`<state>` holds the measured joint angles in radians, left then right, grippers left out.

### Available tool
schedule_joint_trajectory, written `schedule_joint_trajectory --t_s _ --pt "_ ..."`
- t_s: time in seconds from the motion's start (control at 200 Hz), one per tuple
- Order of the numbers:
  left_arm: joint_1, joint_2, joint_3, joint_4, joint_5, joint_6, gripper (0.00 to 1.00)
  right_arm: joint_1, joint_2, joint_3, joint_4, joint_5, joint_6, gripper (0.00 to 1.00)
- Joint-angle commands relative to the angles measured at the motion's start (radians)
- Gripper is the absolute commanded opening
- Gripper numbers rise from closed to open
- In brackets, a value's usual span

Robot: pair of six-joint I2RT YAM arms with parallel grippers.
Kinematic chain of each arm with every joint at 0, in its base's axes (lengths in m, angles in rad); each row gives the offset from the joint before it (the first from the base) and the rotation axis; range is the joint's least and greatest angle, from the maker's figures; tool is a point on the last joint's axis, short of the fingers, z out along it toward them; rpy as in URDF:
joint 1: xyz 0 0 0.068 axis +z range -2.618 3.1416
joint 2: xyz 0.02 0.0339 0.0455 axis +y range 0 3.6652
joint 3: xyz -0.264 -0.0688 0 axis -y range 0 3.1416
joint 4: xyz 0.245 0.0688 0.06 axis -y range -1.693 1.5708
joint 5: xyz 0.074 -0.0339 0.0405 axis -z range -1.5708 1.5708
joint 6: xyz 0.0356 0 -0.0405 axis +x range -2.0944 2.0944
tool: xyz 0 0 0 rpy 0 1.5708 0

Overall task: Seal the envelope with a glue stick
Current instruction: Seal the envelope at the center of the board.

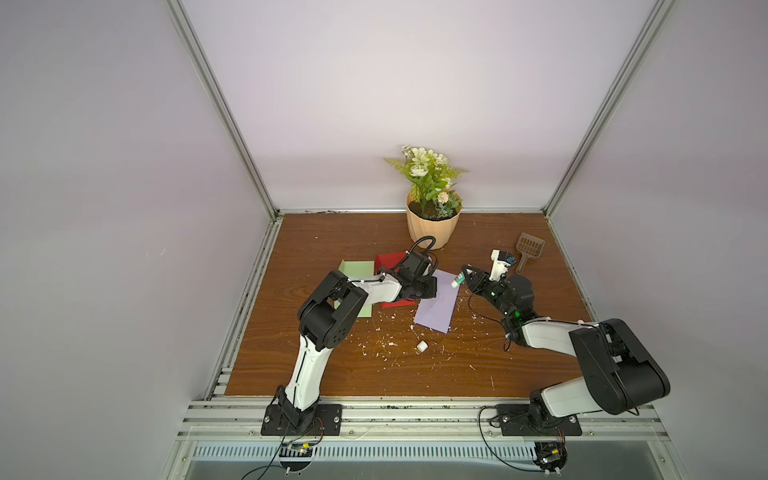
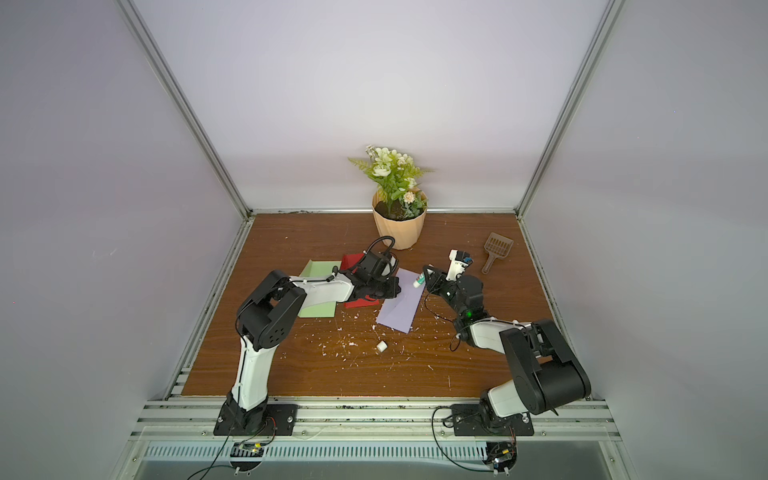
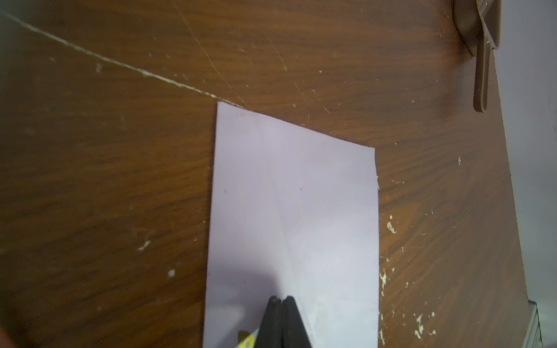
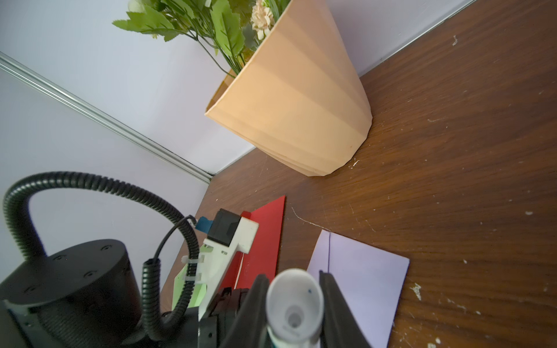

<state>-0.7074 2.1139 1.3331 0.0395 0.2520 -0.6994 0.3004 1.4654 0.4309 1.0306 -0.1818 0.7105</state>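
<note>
Gripping glue stick (image 1: 457, 281) at purple envelope (image 1: 436, 309) corner

Top views: R hand (image 1: 467, 279) is clamped on the glue stick (image 2: 418, 281), whose white end sits at the purple envelope's 1 o'clock corner; can't tell if it touches. L hand (image 1: 430, 291) is at the envelope's 10 o'clock edge. Red envelope (image 1: 386, 262) lies at 9 o'clock of the purple one, w/ green envelope (image 1: 353, 268) at 9 o'clock of the red. White cap (image 1: 422, 347) lies alone on the surface (image 1: 519, 365) at 6 o'clock of the purple envelope, amid white flecks. Plant pot (image 1: 432, 228) at 12 o'clock, brown scoop (image 1: 528, 249) at 2.

L wrist: fingers (image 3: 272, 316) together, tips down on the purple envelope (image 3: 295, 195).

R wrist: fingers (image 4: 257, 301) on either side of the glue stick (image 4: 294, 298), its round white end toward the cam.
</note>
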Motion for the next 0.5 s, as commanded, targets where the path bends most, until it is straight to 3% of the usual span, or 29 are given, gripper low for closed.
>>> schedule_joint_trajectory --t_s 0.0,0.255,0.495 --pt "-0.01 0.05 0.017 -0.095 -0.084 -0.07 0.05 -0.004 -0.043 0.001 0.033 -0.012 0.003 0.0" --pt "-0.005 0.069 0.012 -0.078 -0.116 -0.166 0.05 -0.011 -0.075 -0.003 0.017 -0.013 -0.001 0.0" --pt "-0.005 0.034 -0.003 -0.04 -0.072 -0.171 0.06 -0.015 -0.11 -0.001 -0.007 -0.021 -0.008 0.0"
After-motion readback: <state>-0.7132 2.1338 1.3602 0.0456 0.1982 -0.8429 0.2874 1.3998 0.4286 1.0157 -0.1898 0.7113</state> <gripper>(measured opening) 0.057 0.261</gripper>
